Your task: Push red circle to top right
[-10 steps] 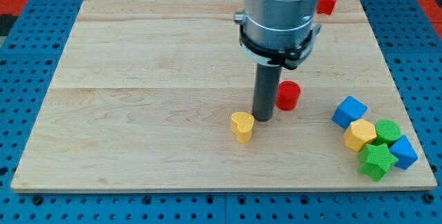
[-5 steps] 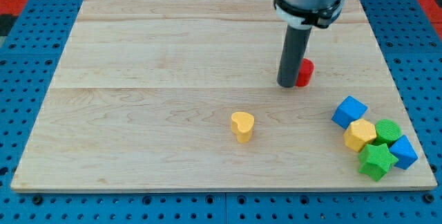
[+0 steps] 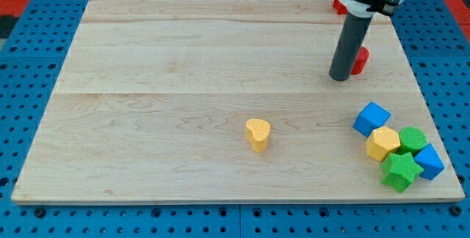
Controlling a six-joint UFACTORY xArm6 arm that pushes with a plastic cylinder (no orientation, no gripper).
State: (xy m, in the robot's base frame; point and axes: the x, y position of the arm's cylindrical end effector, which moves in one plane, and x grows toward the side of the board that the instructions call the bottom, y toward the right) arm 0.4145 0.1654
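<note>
The red circle (image 3: pixel 359 60) stands on the wooden board (image 3: pixel 183 91) at the view's right, upper half. The dark rod comes down from the top right. My tip (image 3: pixel 338 77) rests on the board just left of the red circle and touches its lower left side. The rod hides the circle's left part. A second red block (image 3: pixel 339 4) sits at the board's top right edge, mostly hidden behind the arm.
A yellow heart block (image 3: pixel 257 134) lies near the board's lower middle. At the lower right a cluster holds a blue cube (image 3: pixel 371 119), a yellow block (image 3: pixel 382 143), a green round block (image 3: pixel 412 139), a green star block (image 3: pixel 400 171) and a blue block (image 3: pixel 429 161).
My tip has moved up and to the right, pushing the red circle from the board's middle toward the top right. The other blocks have not moved.
</note>
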